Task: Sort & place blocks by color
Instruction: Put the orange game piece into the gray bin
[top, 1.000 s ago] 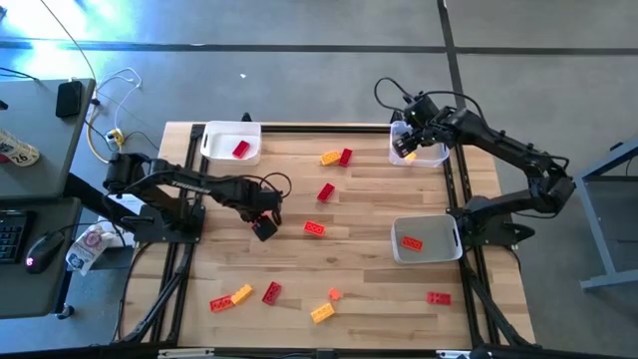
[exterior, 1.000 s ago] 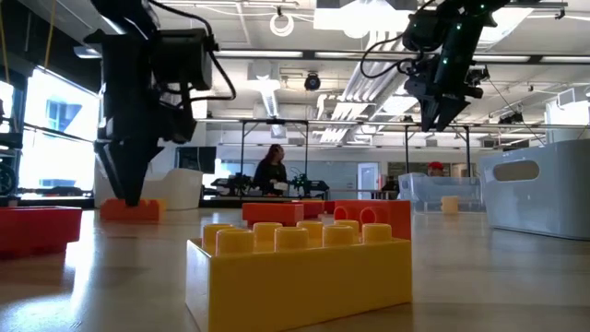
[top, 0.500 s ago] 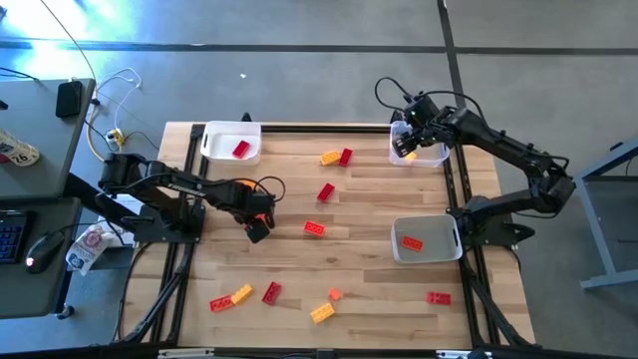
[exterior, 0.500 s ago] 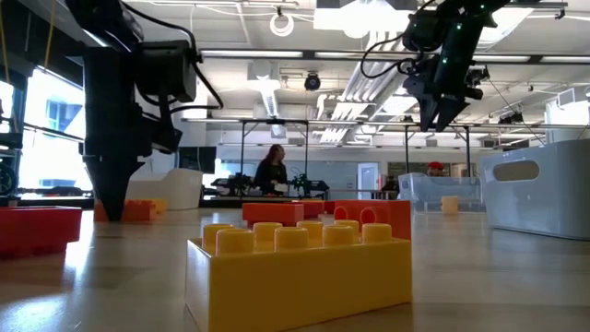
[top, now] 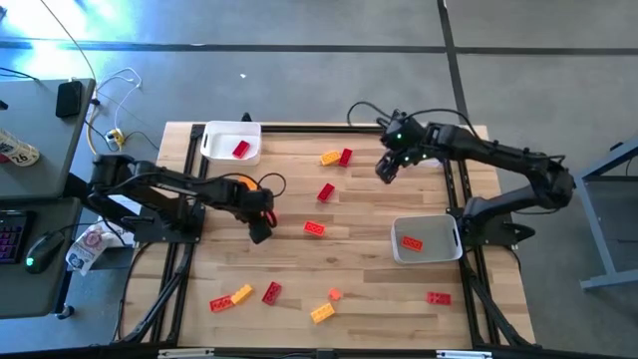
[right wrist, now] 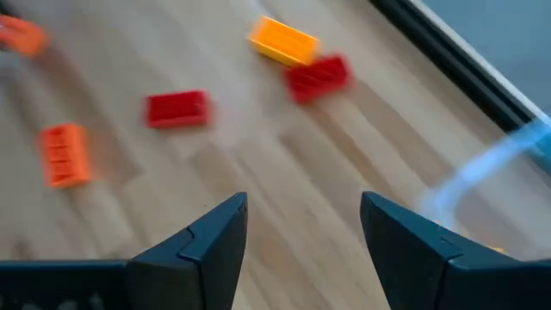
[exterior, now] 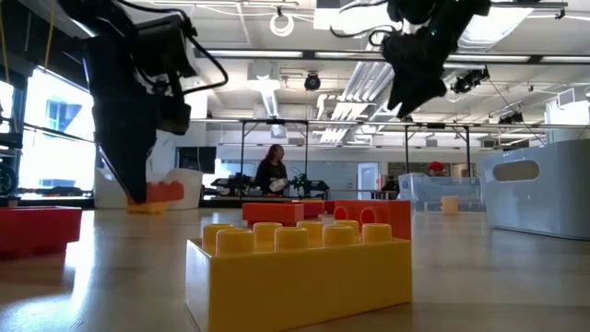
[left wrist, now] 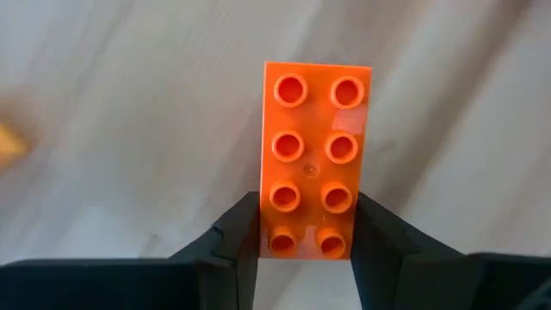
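An orange eight-stud brick (left wrist: 314, 138) sits between the fingers of my left gripper (top: 261, 232), at the table's left middle; the low view shows it (exterior: 166, 192) a little above the tabletop. My left gripper is shut on it. Farther right, my right gripper (top: 384, 170) hangs open above the bare wood at the far side, with nothing between its fingers (right wrist: 215, 241). Loose red, orange and yellow bricks lie flat on the table, among them a yellow and red pair (top: 335, 157) and a red one (top: 325, 191). My left gripper pinches the orange brick by its two long sides (left wrist: 265, 234), close to one short end, one finger (left wrist: 237, 241) on each side. The fingers come from above, steeply downward, and lie across the brick. Its studs face up. Its underside is clear of the table.
A white tray (top: 214, 143) at the far left holds a red brick (top: 240, 149). Another white tray (top: 439, 239) at the right holds an orange brick (top: 412, 242). A clear tray (exterior: 433, 192) stands at the far right. Several bricks lie near the front edge (top: 321, 313).
My right gripper has swung from above the clear tray at the far right toward the table's left, out over the wood. My left gripper has tipped and shifted slightly left; the orange brick at its fingers stands a little higher in the low view than before.
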Action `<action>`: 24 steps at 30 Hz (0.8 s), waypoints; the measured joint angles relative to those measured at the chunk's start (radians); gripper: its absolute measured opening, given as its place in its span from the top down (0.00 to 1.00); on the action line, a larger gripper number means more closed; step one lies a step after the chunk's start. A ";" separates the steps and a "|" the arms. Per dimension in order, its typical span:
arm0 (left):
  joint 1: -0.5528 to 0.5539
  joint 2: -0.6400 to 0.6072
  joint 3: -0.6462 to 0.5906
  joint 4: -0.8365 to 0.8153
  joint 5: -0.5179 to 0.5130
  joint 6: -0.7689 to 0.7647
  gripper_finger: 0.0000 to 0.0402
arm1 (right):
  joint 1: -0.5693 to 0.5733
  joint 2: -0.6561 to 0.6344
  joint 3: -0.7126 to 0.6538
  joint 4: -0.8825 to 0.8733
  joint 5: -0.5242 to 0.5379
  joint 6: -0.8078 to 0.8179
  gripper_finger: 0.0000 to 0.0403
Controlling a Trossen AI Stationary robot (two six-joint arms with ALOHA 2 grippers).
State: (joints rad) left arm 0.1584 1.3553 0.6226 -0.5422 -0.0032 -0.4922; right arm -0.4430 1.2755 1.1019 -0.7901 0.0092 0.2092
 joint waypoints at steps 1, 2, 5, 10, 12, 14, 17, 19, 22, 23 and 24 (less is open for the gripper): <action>0.003 -0.013 -0.003 0.004 0.025 0.007 0.72 | 0.022 0.000 0.000 0.020 -0.007 0.000 0.47; 0.006 -0.025 -0.003 0.023 0.052 0.017 0.72 | 0.044 0.000 0.000 0.039 -0.012 0.000 0.47; 0.008 -0.054 0.000 0.090 0.129 0.043 0.72 | 0.103 0.000 0.000 0.091 -0.033 -0.009 0.47; 0.021 -0.072 0.000 0.239 0.279 0.062 0.70 | 0.186 0.000 0.000 0.173 -0.111 -0.106 0.47; 0.028 -0.074 0.000 0.322 0.336 0.068 0.70 | 0.216 0.000 0.000 0.206 -0.137 -0.147 0.47; 0.034 -0.074 0.000 0.391 0.373 0.064 0.70 | 0.242 0.000 0.000 0.240 -0.143 -0.187 0.47; 0.038 -0.074 0.000 0.483 0.393 0.060 0.70 | 0.278 0.000 0.000 0.278 -0.144 -0.242 0.47; 0.041 -0.074 0.000 0.526 0.405 0.059 0.70 | 0.298 0.000 0.000 0.300 -0.144 -0.279 0.47; 0.050 -0.074 0.001 0.599 0.471 0.057 0.69 | 0.324 0.007 0.000 0.350 -0.151 -0.324 0.47; 0.052 -0.069 0.001 0.626 0.495 0.050 0.69 | 0.329 0.012 0.000 0.369 -0.166 -0.332 0.47; 0.054 -0.066 0.001 0.650 0.516 0.040 0.69 | 0.334 0.019 0.000 0.391 -0.188 -0.343 0.47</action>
State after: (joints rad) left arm 0.2120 1.2898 0.6235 0.1081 0.5131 -0.4525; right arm -0.1085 1.2942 1.1019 -0.3995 -0.1788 -0.1333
